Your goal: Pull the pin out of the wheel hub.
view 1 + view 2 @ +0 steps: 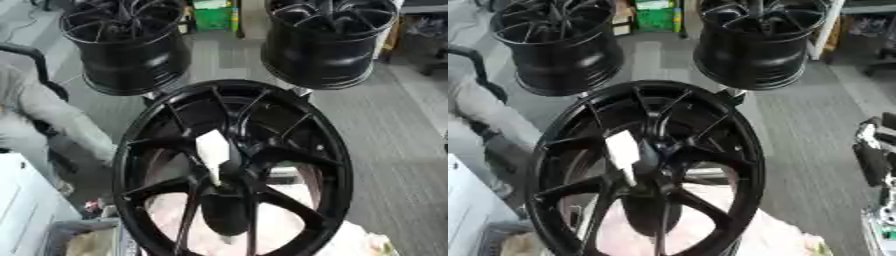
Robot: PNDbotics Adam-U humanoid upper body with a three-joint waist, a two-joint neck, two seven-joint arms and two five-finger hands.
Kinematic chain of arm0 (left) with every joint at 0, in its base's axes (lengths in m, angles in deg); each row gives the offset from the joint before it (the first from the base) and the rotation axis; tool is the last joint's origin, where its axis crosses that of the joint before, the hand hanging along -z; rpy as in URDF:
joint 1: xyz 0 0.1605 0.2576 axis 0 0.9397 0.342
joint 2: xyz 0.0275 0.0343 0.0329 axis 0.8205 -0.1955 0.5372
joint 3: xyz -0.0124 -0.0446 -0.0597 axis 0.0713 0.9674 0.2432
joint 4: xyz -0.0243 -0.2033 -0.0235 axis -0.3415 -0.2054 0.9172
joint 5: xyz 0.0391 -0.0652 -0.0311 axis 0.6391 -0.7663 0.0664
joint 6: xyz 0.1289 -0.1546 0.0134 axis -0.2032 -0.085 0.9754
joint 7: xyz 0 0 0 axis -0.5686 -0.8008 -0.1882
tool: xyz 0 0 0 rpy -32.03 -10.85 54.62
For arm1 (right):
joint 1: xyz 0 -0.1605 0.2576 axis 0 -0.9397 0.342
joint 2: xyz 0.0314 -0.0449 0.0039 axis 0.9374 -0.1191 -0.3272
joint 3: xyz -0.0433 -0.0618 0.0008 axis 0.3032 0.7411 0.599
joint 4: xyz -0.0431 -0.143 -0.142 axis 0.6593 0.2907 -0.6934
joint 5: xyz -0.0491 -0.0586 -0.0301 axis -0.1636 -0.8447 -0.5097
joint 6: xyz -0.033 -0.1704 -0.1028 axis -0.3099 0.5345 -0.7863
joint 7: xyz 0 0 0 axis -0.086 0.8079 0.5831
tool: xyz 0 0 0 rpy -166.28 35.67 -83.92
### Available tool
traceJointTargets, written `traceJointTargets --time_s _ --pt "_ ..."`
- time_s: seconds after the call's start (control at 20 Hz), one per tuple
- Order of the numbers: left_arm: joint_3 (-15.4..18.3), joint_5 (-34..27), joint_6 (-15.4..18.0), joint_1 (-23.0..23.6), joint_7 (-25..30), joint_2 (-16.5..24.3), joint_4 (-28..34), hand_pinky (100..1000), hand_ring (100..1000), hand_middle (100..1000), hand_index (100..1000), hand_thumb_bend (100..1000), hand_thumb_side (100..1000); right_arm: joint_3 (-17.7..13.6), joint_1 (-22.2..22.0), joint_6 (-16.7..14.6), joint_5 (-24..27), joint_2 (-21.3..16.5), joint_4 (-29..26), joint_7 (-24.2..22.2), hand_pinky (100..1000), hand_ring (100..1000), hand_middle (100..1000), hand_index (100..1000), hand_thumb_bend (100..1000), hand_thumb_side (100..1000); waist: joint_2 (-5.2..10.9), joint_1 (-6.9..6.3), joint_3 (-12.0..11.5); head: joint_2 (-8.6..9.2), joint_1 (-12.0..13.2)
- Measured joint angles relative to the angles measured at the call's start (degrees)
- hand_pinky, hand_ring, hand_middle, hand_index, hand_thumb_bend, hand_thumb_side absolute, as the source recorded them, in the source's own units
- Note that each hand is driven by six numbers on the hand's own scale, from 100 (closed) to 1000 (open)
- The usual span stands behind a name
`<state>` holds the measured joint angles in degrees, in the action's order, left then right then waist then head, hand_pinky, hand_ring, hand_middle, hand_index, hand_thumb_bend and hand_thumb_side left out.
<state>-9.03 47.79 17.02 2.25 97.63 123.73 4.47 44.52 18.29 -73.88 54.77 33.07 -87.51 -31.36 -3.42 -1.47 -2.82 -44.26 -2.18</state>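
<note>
Pin [213, 150], a white wedge-like piece, sits in the near black wheel hub [229, 185], untouched. Only the right hand [874, 160] shows, at the right edge, well apart; its fingers I cannot tell. Reaching comes first: the left hand must come in and close on the pin.

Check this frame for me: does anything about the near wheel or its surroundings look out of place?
One thing: a pale, whitish wedge-shaped piece stands tilted at the centre of the near black wheel, against otherwise all-black spokes. It may be the pin; I cannot tell. The two far wheels look normal. A hand shows at the right edge.
</note>
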Motion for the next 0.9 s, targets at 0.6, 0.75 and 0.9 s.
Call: traceJointTargets --time_s 0.6,0.75,0.9 --pt "11.3 -8.4 -0.9 10.3 -9.3 -15.1 16.2 717 627 697 746 100 685 0.1 0.6 -0.2 0.2 1.5 0.0 0.0 505 686 734 790 100 496 -0.88 1.50 -0.4 0.00 0.1" --pt "11.4 -11.2 -3.1 12.0 -12.1 -19.5 20.7 710 619 687 737 100 736 0.1 0.8 -0.4 0.4 1.6 0.0 -0.2 505 686 734 790 100 496 -1.01 1.87 -0.4 0.00 0.3" --pt "9.8 -14.1 -5.8 13.9 -14.6 -24.1 25.4 709 617 684 735 100 753 0.2 1.1 -0.4 0.6 2.0 0.0 -0.3 506 687 734 790 100 496 -1.26 2.01 -0.4 0.00 0.4"
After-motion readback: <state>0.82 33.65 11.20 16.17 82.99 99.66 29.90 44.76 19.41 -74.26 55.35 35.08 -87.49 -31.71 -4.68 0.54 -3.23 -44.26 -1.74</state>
